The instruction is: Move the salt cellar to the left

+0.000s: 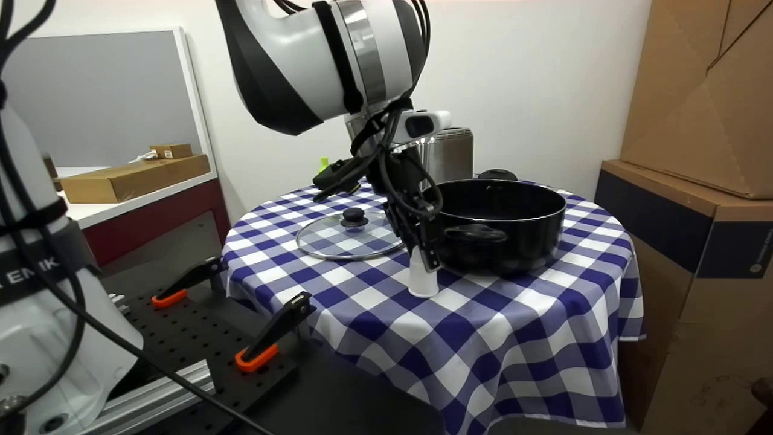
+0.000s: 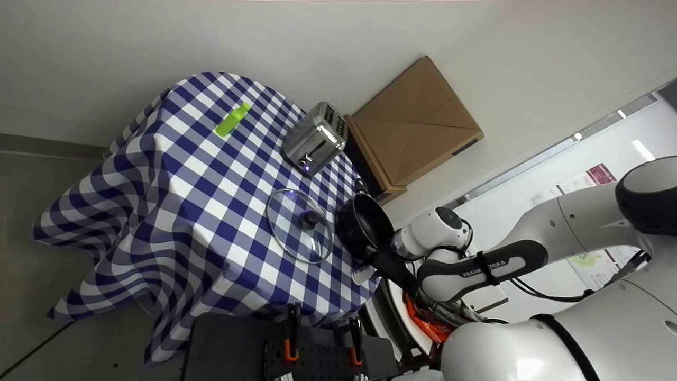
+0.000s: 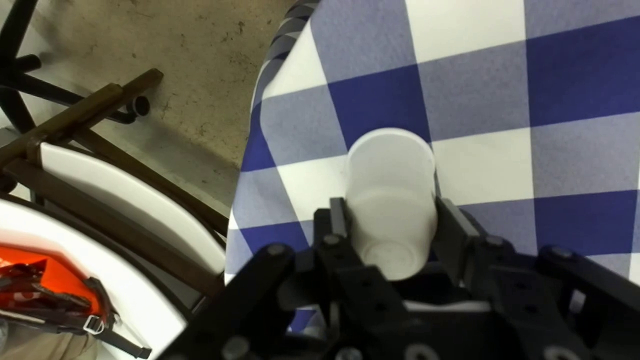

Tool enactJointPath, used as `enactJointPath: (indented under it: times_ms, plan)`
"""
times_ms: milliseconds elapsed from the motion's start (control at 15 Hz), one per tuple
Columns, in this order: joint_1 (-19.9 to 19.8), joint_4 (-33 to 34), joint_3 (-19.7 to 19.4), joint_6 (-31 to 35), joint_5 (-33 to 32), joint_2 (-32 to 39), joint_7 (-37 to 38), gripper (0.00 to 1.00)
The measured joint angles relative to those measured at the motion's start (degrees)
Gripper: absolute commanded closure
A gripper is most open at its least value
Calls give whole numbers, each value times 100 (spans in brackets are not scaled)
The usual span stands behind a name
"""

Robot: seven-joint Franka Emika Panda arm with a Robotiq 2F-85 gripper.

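The salt cellar [image 3: 392, 195], white and faintly translucent, stands on the checked cloth near the table edge, with its wide end down and its rounded top up. My gripper [image 3: 391, 212] has one dark finger on each side of its upper part and is shut on it. In both exterior views the lower part of the salt cellar [image 1: 424, 283] shows below the jaws, and the fingers cover its top. From above, the salt cellar [image 2: 364, 274] appears just beside the arm's dark hand, in front of the black pot.
Close behind the gripper sits a black pot [image 1: 507, 241] with side handles. A glass lid [image 1: 338, 241] with a black knob lies beside it. Farther back are a steel toaster [image 2: 314, 140] and a yellow-green bottle [image 2: 232, 120]. The table edge drops off near the salt cellar.
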Motion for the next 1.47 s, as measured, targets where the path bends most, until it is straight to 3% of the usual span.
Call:
enactJointPath:
  times_ms: [333,533,1067,1467]
  plan:
    - [-14,-128,41,279,29,-85,-96,81]
    - [-5,-577,329,683,334,-498,-748,81]
    - [204,-651,1733,767,595,-754,-2002,81]
    - [718,-580,3007,692,1406,-937,-2772,81]
